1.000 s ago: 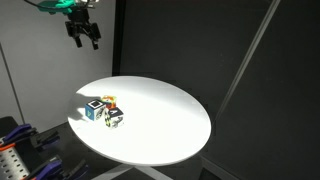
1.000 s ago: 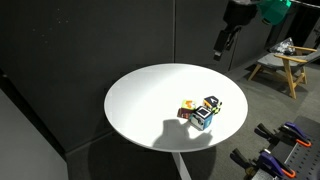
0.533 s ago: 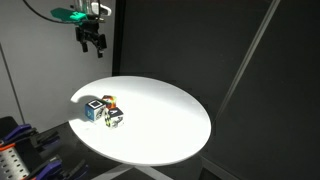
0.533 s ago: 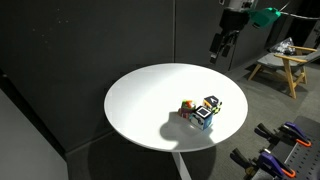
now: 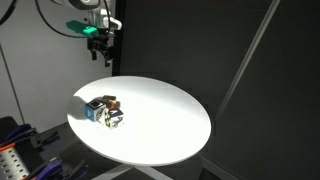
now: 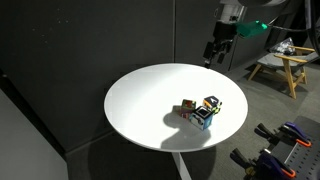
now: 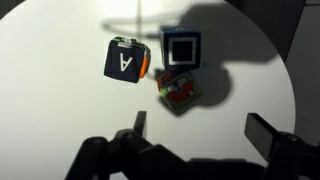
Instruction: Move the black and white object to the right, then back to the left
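The multicoloured object (image 7: 177,90), a small patterned block with green and red patches, lies on the round white table (image 7: 60,110), touching the blue cube with a white face (image 7: 181,50). It also shows in both exterior views (image 5: 116,117) (image 6: 211,103). My gripper (image 7: 203,130) is open and empty. It hangs well above the table, away from the blocks, in both exterior views (image 5: 104,54) (image 6: 213,55).
A black cube with a white letter A and an orange side (image 7: 125,62) sits beside the blue cube (image 5: 93,108) (image 6: 203,118). The blocks cluster near one table edge (image 5: 150,155). Dark curtains stand behind, and a wooden armchair (image 6: 282,68) is off to the side.
My arm has swung in over the table's edge and come lower, toward the blocks. The blocks have not moved.
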### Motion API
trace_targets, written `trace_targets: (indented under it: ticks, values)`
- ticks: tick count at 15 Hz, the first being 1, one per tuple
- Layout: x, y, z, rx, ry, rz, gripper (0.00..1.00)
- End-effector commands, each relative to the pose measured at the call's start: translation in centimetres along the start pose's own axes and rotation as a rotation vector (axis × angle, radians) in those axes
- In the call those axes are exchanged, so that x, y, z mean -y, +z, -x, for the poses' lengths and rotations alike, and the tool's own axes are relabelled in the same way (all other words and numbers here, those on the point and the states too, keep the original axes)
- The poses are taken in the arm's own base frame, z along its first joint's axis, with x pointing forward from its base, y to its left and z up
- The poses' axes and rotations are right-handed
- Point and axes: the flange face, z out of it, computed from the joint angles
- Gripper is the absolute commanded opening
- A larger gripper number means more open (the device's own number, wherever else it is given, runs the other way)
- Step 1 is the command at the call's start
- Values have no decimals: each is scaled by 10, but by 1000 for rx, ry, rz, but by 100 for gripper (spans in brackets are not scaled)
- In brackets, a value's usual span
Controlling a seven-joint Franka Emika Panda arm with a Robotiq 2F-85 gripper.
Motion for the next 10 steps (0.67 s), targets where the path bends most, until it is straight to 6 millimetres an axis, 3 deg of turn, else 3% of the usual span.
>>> trace_targets:
  ticks: [1,5,10]
  values:
    - [-25,8,-15,-20,127,-1,100]
    - [-53,28,-21,-26,254,8,100]
    - [-72,65,-28,-27,331,18,100]
